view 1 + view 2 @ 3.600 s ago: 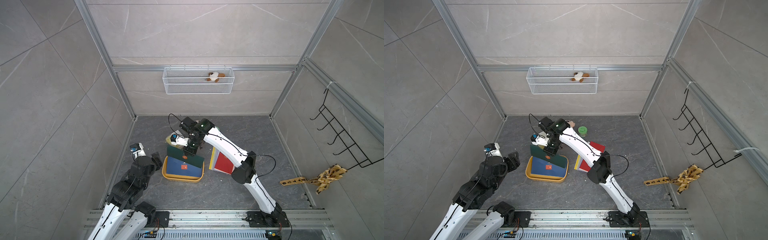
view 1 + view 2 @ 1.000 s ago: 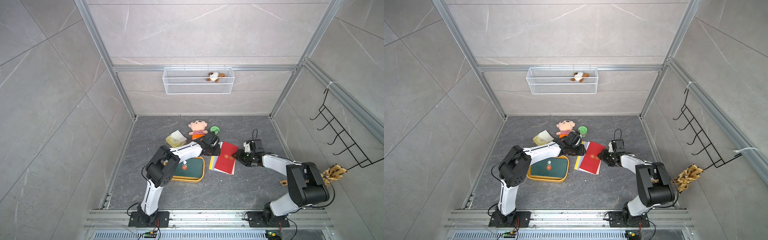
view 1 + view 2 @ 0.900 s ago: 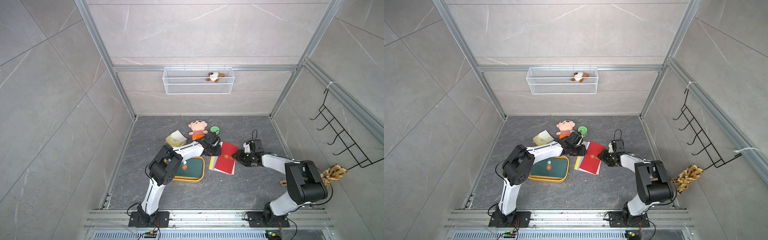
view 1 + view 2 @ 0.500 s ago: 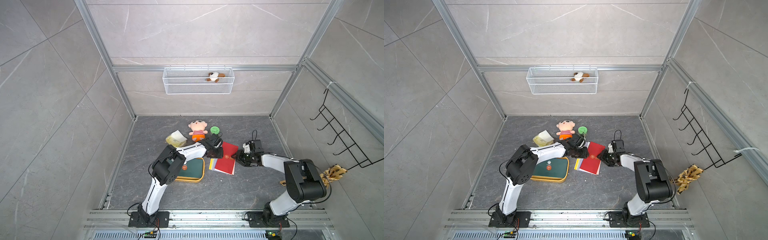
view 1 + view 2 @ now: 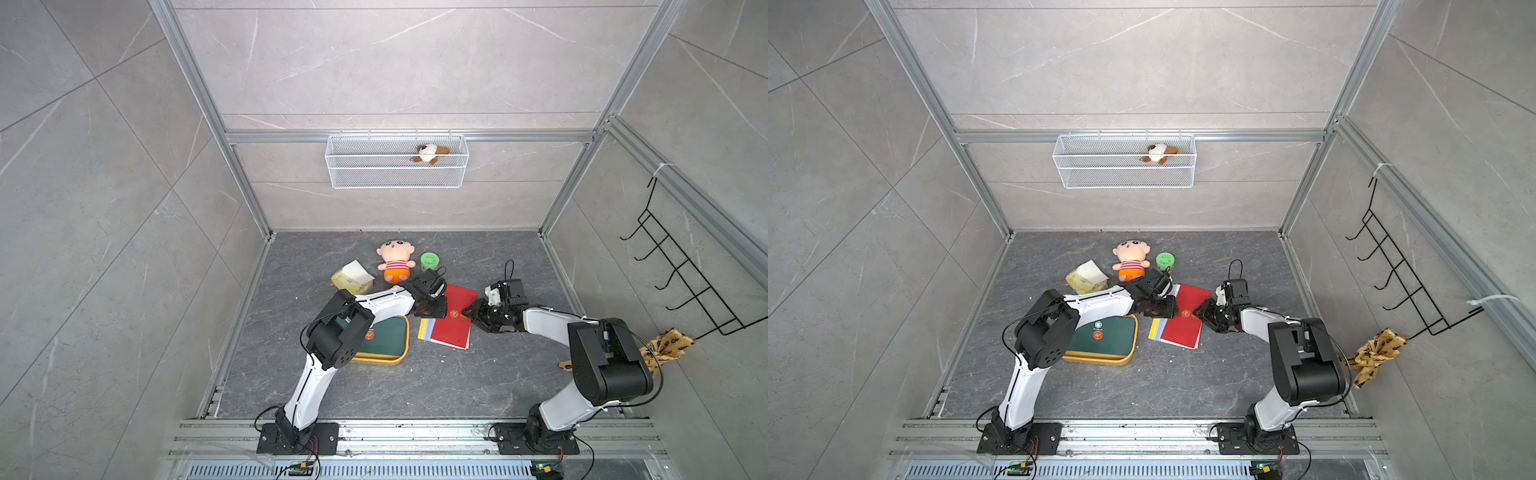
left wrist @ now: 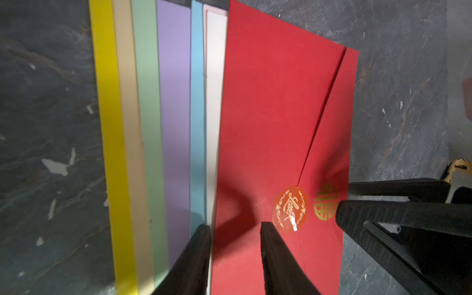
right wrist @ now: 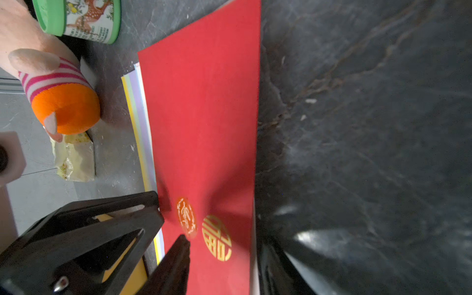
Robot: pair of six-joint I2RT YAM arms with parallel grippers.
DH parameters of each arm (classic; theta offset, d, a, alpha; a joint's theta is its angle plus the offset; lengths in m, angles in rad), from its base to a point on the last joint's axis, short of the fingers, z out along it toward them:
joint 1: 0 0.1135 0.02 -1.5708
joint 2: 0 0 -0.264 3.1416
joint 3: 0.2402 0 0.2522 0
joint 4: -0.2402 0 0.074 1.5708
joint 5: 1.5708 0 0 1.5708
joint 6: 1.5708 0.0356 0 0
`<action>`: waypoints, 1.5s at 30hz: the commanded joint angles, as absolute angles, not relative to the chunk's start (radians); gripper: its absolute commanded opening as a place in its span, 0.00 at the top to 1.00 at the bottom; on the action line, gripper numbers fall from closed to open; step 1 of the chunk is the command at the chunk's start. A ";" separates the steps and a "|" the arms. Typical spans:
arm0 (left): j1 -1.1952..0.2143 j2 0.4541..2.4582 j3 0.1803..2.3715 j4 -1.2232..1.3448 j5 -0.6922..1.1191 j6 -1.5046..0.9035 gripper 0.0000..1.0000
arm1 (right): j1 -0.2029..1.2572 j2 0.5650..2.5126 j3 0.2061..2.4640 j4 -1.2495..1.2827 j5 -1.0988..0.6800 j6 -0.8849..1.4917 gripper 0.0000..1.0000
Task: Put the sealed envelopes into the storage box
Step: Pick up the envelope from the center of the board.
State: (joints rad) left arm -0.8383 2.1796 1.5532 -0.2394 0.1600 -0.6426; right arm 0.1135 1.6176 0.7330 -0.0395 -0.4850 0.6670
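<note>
On my screens the red envelope [image 5: 455, 328] carries an orange seal [image 6: 291, 209] with gold script and a gold emblem [image 6: 325, 201]; the other envelopes [image 6: 173, 102] show yellow, cream, light green, lilac, blue and pale pink; the mustard-yellow storage box [image 5: 1100, 358] holds a dark green envelope [image 5: 1117, 338]; the worktop [image 5: 415, 382] is dark grey with pale veins; the doll [image 5: 395, 266] wears pink-and-white stripes over orange.

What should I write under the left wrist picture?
Left gripper poised open over the red envelope topping a fan of pastel envelopes.
</note>
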 commanded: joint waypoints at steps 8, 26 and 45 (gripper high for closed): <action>-0.852 2.191 1.577 -0.248 0.164 -0.644 0.63 | 0.111 1.578 0.769 -0.034 -0.534 0.699 0.54; -0.859 2.192 1.575 -0.241 0.169 -0.644 0.65 | 0.122 1.589 0.874 -0.275 -0.428 0.586 0.56; -0.859 2.197 1.580 -0.244 0.167 -0.640 0.66 | 0.159 1.570 0.900 -0.250 -0.501 0.612 0.70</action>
State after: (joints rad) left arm -0.8490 2.1811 1.5532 -0.2386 0.1589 -0.6430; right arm 0.1497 1.5932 0.8658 -0.2359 -0.4805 0.6106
